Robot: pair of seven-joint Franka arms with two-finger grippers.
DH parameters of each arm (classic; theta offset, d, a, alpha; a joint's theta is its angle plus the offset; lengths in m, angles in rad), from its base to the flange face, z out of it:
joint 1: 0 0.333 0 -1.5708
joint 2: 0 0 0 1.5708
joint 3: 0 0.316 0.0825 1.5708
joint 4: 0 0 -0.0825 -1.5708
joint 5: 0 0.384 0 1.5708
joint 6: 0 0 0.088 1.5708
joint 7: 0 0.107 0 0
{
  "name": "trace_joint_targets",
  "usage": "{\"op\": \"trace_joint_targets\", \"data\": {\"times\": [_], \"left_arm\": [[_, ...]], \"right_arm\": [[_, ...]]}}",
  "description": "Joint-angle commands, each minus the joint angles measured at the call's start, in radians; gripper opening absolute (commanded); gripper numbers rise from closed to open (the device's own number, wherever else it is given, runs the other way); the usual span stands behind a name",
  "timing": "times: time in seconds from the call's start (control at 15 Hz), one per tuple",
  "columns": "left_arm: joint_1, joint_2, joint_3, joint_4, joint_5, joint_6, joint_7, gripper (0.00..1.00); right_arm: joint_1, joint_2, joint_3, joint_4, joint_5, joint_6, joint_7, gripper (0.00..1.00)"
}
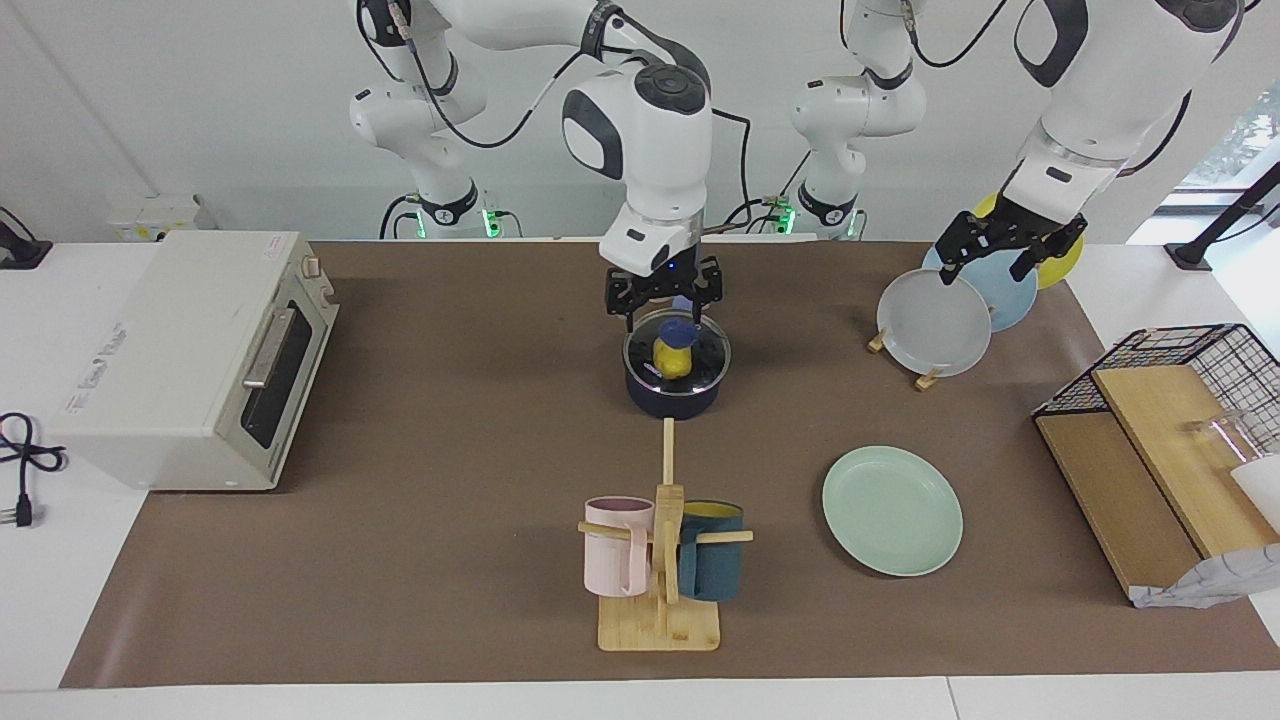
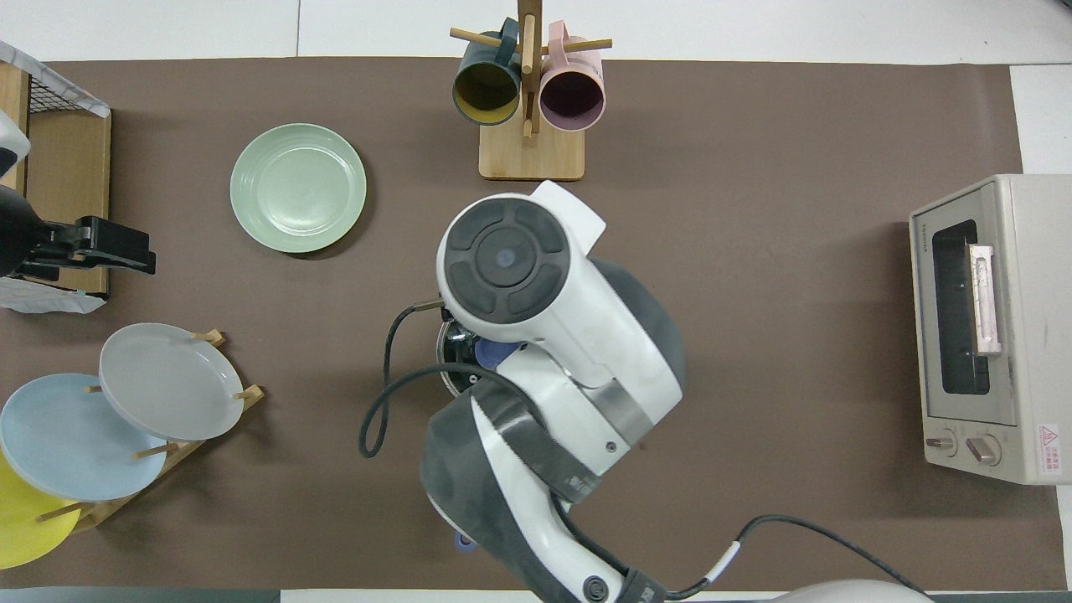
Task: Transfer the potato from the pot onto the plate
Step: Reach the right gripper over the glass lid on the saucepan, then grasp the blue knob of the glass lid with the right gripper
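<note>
right fingers: blue-tipped, open above the potato (image 1: pixel 673 358), so far as can be seen from the facing view
left fingers: spread open, nothing held
potato: upright inside the pot (image 1: pixel 675 392), at mid-table
plate (image 1: pixel 892 510): bare, farther from the robots than the pot, toward the left arm's end
mug rack (image 1: pixel 660 575): pink and teal mugs hung on it, farther from the robots than the pot
plate rack (image 1: pixel 928 378): grey, blue and yellow plates held in it
toaster oven (image 1: pixel 190 358): at the right arm's end
right gripper (image 1: pixel 668 322): pointed straight down above the pot; pot hidden by the arm in the overhead view
left gripper (image 1: pixel 1008 250): raised over the plate rack, waiting
</note>
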Motion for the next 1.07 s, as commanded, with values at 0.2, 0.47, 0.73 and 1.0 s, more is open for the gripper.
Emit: {"op": "trace_joint_targets", "data": {"times": [0.2, 0.47, 0.73, 1.0], "left_arm": [[0.011, -0.020, -0.008, -0.007, 0.018, -0.014, 0.007, 1.00], [0.011, -0.018, -0.008, -0.007, 0.018, -0.014, 0.007, 1.00], [0.011, -0.018, -0.008, -0.007, 0.018, -0.014, 0.007, 1.00], [0.011, -0.018, -0.008, -0.007, 0.018, -0.014, 0.007, 1.00]], "right_arm": [[0.029, 0.019, 0.001, -0.085, -0.035, 0.063, 0.020, 1.00], [0.035, -0.007, 0.003, -0.148, -0.054, 0.088, 0.023, 1.00], [0.053, -0.033, 0.003, -0.238, -0.055, 0.170, 0.022, 1.00], [0.055, -0.044, 0.003, -0.258, -0.055, 0.181, 0.011, 1.00]]}}
